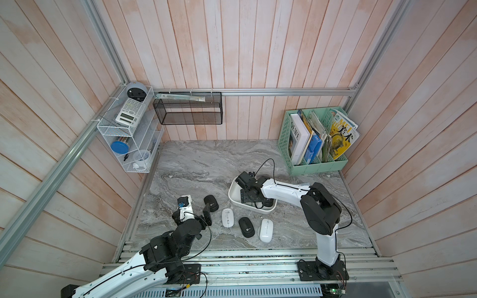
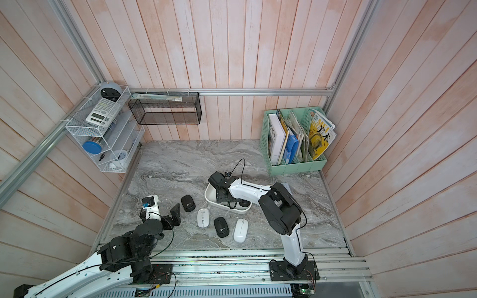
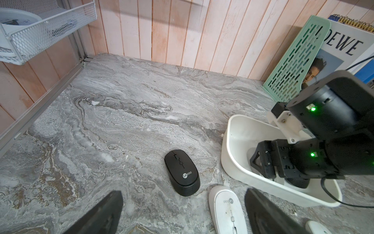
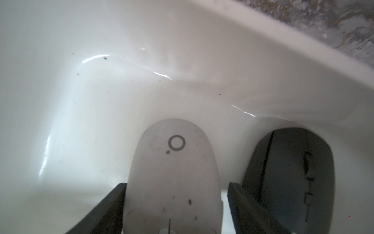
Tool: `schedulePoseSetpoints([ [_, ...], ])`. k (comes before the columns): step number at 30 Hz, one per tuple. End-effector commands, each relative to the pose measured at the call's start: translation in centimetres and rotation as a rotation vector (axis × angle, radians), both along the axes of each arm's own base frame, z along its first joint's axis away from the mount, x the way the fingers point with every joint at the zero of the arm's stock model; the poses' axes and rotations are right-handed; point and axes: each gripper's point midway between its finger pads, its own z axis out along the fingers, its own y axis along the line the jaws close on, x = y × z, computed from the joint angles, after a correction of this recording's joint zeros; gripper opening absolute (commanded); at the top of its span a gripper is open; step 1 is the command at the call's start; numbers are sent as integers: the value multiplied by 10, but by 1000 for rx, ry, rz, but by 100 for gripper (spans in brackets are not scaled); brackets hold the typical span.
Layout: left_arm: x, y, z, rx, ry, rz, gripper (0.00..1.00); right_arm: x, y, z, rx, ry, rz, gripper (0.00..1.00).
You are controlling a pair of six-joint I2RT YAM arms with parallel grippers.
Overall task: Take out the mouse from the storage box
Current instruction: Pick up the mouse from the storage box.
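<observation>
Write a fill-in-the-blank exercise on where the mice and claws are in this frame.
1. The right claw straddles the ___ mouse inside the storage box.
2. ___ mice lie on the table outside the box.
3. The left claw hangs ___, holding nothing.
Missing words: white; four; open.

Marble table (image 1: 196, 165), storage box (image 1: 233, 190), six mice (image 1: 246, 227), file holder (image 1: 317, 167)

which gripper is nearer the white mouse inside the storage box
Right. The right gripper is inside the storage box, a finger on either side of the white mouse; the left gripper hangs outside it, near a black mouse.
</observation>
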Motion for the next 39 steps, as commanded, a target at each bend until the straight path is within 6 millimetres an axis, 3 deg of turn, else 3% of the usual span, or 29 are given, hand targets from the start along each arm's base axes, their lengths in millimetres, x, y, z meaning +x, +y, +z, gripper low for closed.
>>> schedulePoseSetpoints([
  [1, 0, 3, -1, 11, 4, 9, 100, -13, 2, -16, -9, 80, 49, 84],
  [6, 0, 4, -2, 18, 5, 12, 100, -9, 8, -22, -13, 86, 51, 80],
  [11, 0, 5, -2, 21, 2, 19, 100, -6, 13, -17, -1, 81, 60, 65],
  [17, 0, 5, -2, 23, 3, 21, 100, -1, 14, 14, 32, 18, 69, 56],
  [25, 1, 4, -3, 29, 6, 20, 100, -2, 6, 59, 72, -57, 71, 55],
  [34, 1, 4, -4, 36, 10, 22, 100, -23, -22, 94, 83, -93, 64, 55],
  [39, 1, 4, -4, 37, 10, 23, 100, -47, -60, 106, 44, -108, 42, 55],
])
